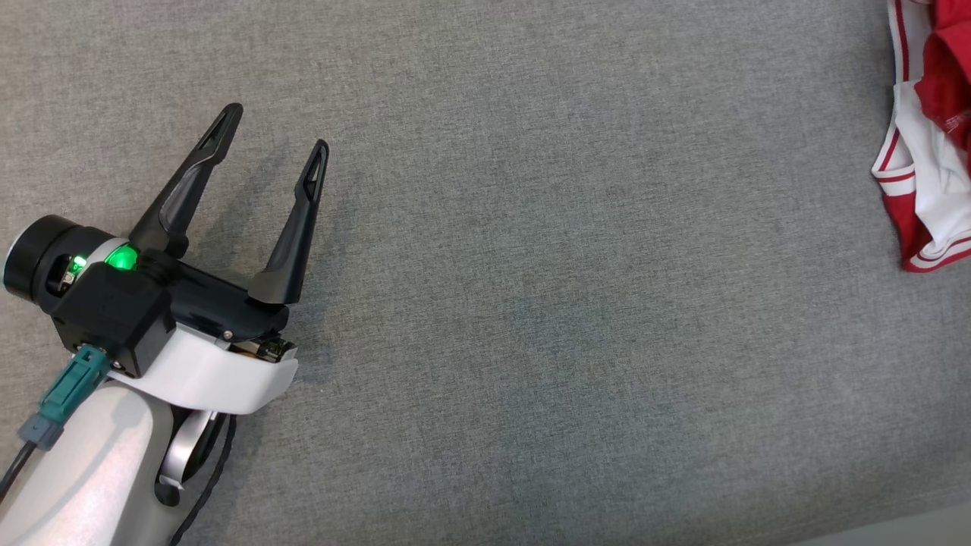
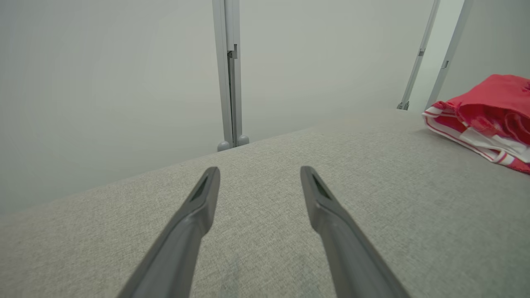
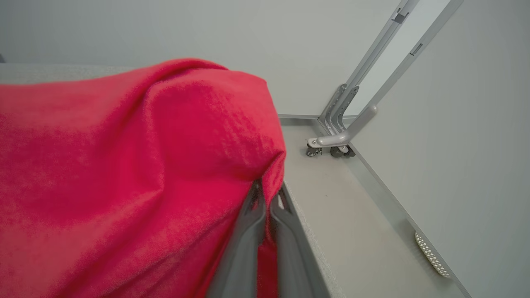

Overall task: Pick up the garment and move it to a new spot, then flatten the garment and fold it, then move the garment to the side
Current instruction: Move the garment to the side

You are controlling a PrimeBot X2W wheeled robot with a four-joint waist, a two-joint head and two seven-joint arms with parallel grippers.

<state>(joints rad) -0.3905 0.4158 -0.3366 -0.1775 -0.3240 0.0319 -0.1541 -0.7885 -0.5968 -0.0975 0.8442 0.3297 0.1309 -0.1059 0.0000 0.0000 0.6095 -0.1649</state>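
Left hand, jaws apart; garment at right edge.

A bare test enclosure: grey fabric-covered counter bounded on the far side by plain pale partition panels on metal frame posts.

No text, label, brand, number or sign can be read on anything in these views.
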